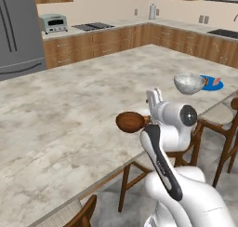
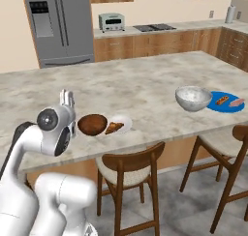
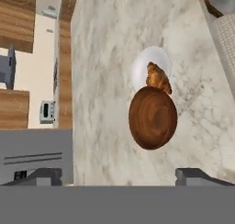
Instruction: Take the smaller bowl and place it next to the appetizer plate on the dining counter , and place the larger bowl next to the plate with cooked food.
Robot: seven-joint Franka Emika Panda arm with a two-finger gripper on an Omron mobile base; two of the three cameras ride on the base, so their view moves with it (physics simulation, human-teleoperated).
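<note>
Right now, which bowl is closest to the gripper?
The smaller bowl, glossy reddish-brown, beside the white appetizer plate. The larger bowl, mottled grey-white, sits farther off by the blue plate.

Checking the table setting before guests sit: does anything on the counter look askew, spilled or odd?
Nothing spilled or tipped. The smaller bowl stands upright by the white plate with the pastry; the larger bowl sits upright beside the blue plate. The open gripper is apart from both.

No text, label, brand, number or sign can be read on anything in these views; the dark panel on the refrigerator (image 2: 38, 8) door is too blurred to make out.
</note>
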